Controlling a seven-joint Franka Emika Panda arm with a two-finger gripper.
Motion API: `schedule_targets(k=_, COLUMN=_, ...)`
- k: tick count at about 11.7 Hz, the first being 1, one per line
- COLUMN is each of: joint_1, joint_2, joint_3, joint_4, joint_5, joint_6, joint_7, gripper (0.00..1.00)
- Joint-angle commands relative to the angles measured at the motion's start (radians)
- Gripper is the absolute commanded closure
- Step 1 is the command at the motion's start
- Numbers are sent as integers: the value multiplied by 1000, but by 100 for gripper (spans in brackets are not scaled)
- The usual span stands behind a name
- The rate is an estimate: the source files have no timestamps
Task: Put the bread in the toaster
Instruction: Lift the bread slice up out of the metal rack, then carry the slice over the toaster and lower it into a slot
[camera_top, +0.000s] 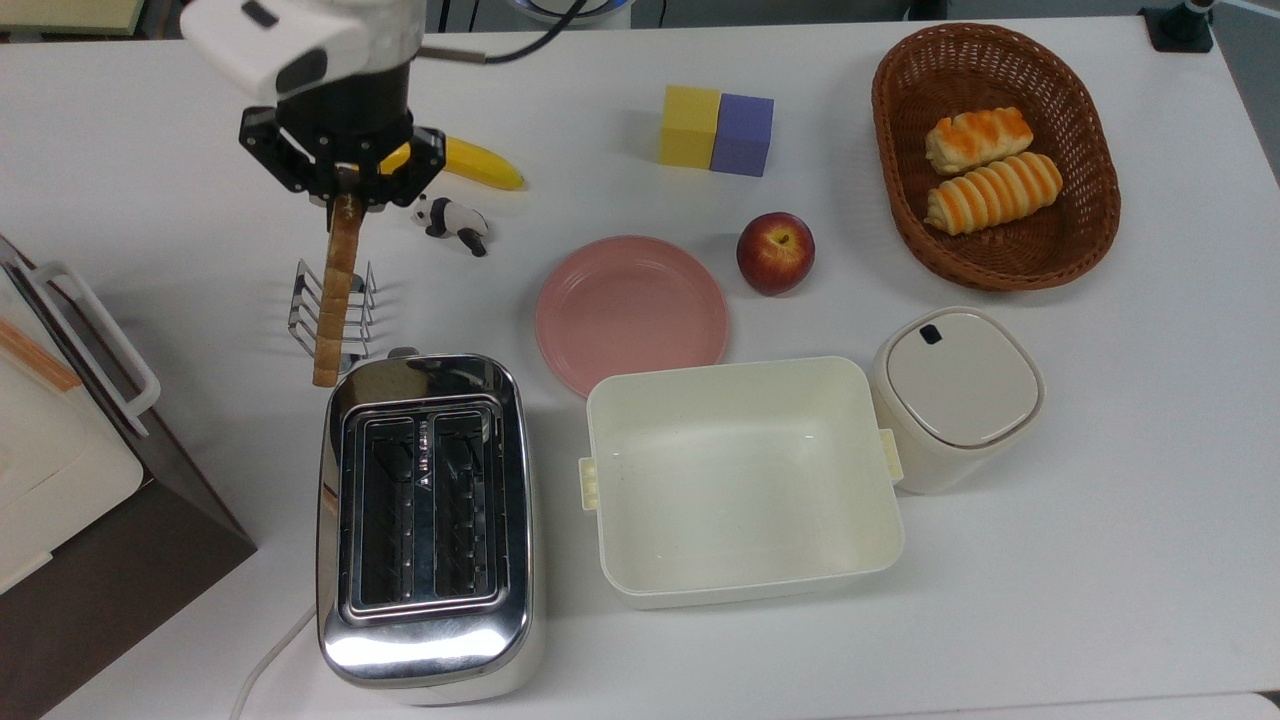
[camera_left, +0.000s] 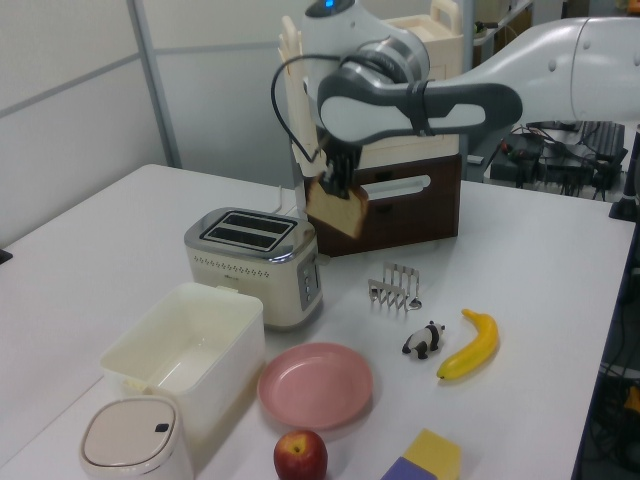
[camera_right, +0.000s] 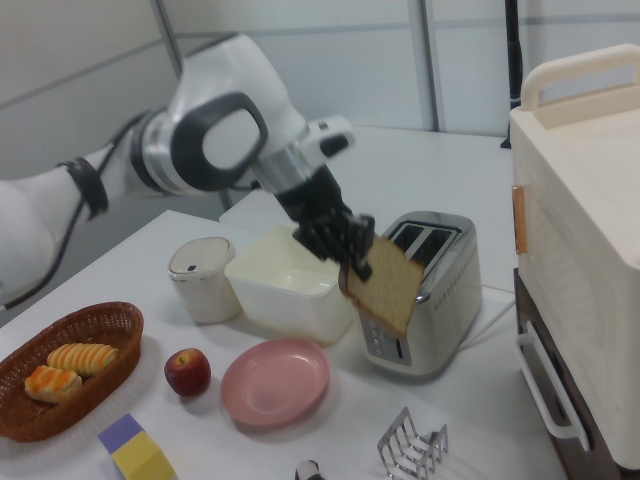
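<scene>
Step in hand: carry. The gripper (camera_top: 343, 178) is clenched on the top edge of the bread (camera_top: 334, 290), and the slice hangs clear in the air, edge-on in the top view and slightly tilted in the left view.
Bread: in the top view it sits over the toast rack (camera_top: 331, 312), its lower end just short of the toaster's near end; in the left view the bread (camera_left: 337, 209) is above and to the right of the toaster, touching nothing but the fingers.
Toaster: the toaster (camera_top: 425, 520) stands on the table (camera_top: 1100, 560), both slots bare and dark, white cord trailing off its lower end in the top view.
Next move, as I judge it: shift the slice over one slot, line its flat face up with the slot's long run, square up the tilt, then lower it straight in and release.
In the way: the toast rack lies right under the slice, so a low path could snag its wires; the brown cabinet (camera_top: 90, 520) stands near on the top view's left.
Middle of the top view: panda figure (camera_top: 452, 222) and banana (camera_top: 478, 164) just beside the gripper; pink plate (camera_top: 631, 313) and cream tub (camera_top: 742, 480) beside the toaster.
Top view's right: blocks (camera_top: 716, 130), apple (camera_top: 775, 252), lidded bin (camera_top: 957, 396) and basket (camera_top: 900, 200) of rolls, all well apart from the path.
</scene>
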Motion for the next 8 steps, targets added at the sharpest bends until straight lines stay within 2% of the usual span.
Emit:
schedule_targets(k=1, joint_1=1, joint_2=-10, joint_3=26, joint_4=37, joint_5=-4, joint_6=128, joint_7=6, gripper=100)
schedule_targets(k=5, joint_1=2, joint_2=24, joint_3=58, joint_4=13, joint_5=-10, joint_6=352, joint_7=2, gripper=100)
schedule_targets(k=6, joint_1=-1, joint_2=38, joint_3=82, joint_4=8, joint_5=-12, joint_6=380, joint_7=2, gripper=100)
schedule_targets(k=8, joint_1=2, joint_2=46, joint_3=87, joint_4=6, joint_5=-12, joint_6=390, joint_7=2, gripper=100)
